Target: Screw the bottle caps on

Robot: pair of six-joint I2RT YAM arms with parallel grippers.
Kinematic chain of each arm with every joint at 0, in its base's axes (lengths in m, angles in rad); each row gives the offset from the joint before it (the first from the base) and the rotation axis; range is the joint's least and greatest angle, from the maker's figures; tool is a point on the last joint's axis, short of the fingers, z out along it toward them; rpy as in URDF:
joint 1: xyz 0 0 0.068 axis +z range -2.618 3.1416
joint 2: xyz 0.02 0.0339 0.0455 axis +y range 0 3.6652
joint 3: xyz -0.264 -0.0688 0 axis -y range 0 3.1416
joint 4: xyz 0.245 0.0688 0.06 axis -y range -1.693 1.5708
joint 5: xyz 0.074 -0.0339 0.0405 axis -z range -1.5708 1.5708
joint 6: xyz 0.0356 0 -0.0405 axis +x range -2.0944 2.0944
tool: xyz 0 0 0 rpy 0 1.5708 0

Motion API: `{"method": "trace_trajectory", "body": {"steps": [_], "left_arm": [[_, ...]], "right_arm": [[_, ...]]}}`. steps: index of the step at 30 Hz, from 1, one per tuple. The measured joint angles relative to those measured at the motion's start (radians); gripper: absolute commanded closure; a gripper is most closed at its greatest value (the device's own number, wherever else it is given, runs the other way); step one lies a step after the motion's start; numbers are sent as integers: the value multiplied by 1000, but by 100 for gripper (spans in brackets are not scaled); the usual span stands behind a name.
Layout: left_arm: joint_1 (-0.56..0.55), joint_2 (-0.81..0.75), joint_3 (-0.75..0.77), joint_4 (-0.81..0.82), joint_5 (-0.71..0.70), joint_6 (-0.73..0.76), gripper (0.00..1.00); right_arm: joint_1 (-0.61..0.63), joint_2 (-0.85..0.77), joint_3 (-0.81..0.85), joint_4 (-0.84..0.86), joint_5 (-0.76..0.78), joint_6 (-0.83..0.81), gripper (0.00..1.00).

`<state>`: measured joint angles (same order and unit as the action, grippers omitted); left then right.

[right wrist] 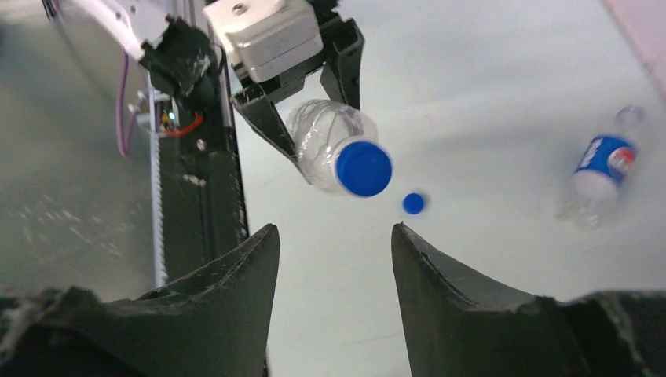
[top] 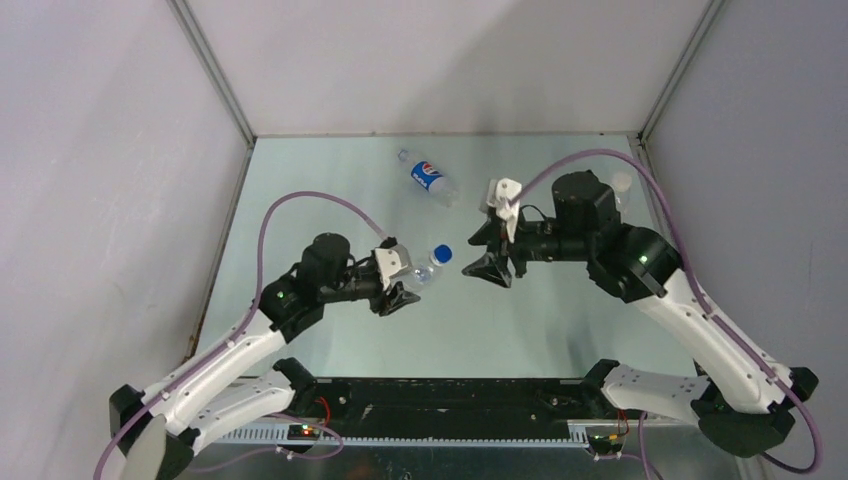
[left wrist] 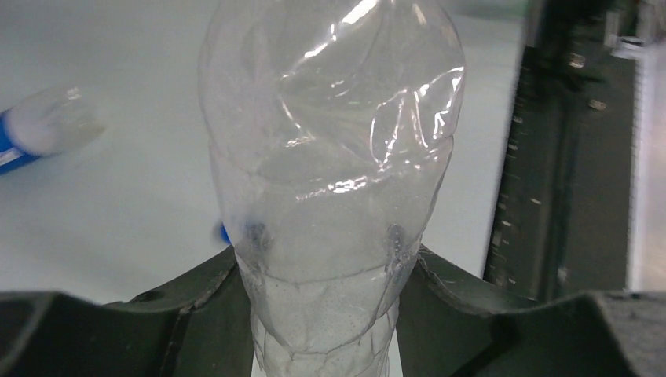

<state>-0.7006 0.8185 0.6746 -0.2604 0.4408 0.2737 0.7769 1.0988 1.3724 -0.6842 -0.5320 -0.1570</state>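
My left gripper [top: 410, 281] is shut on the body of the plain clear bottle [top: 425, 270] and holds it off the table, neck toward the right arm. A blue cap [top: 441, 254] sits on its neck. In the left wrist view the bottle [left wrist: 330, 181] fills the gap between the fingers. My right gripper [top: 478, 250] is open and empty, just right of the cap. In the right wrist view the capped bottle [right wrist: 338, 153] hangs ahead of the gripper [right wrist: 334, 236], and a loose blue cap [right wrist: 413, 203] lies on the table. The Pepsi bottle [top: 428, 177] lies at the back.
The Pepsi bottle also shows in the right wrist view [right wrist: 601, 169] and at the left edge of the left wrist view [left wrist: 39, 133]. A small pale object [top: 622, 183] lies behind the right arm, partly hidden. Grey walls enclose the table on three sides.
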Motion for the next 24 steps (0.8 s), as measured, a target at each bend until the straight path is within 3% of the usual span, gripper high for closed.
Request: {"method": "trace_trajectory", "body": {"steps": [5, 11, 24], "left_arm": [[2, 89, 123, -142, 193, 98, 100], [2, 163, 220, -259, 299, 200, 100], [2, 221, 270, -341, 369, 259, 100]], "right_arm": [[0, -50, 0, -74, -67, -280, 42], [0, -57, 0, -139, -114, -520, 43], [18, 1, 1, -176, -199, -642, 50]]}}
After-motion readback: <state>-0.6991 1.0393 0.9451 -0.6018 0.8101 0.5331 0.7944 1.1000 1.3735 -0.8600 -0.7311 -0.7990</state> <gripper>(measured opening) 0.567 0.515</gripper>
